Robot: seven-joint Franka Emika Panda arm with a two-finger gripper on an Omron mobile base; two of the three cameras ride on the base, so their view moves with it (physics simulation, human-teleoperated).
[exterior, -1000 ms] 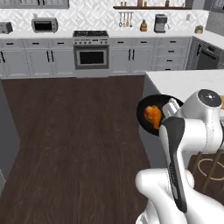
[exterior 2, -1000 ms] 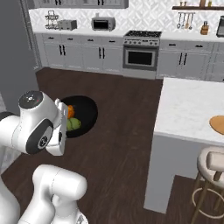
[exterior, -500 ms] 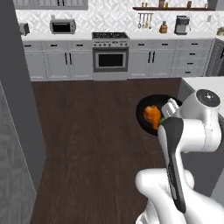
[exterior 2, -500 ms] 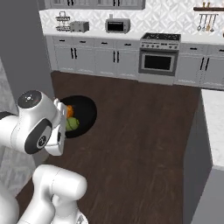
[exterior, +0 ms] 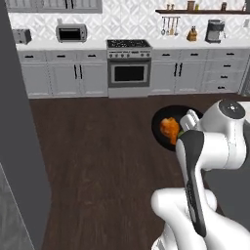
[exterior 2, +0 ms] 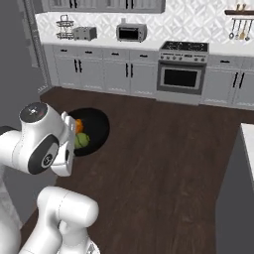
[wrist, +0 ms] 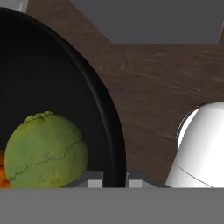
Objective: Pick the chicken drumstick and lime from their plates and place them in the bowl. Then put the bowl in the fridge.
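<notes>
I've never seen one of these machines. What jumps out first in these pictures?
A big white robot arm carries a glossy black bowl in mid-air above the dark wood floor. In the bowl lie an orange-brown chicken drumstick and a yellow-green lime. Its tool is pinched on the bowl's rim.

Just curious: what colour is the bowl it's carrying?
Glossy black; the bowl shows best in the hand view.

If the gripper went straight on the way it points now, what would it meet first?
Probably the dark wood floor. The gripper is shut on the rim of the bowl, and the hand view looks past that rim onto floor; depth is unclear.
</notes>
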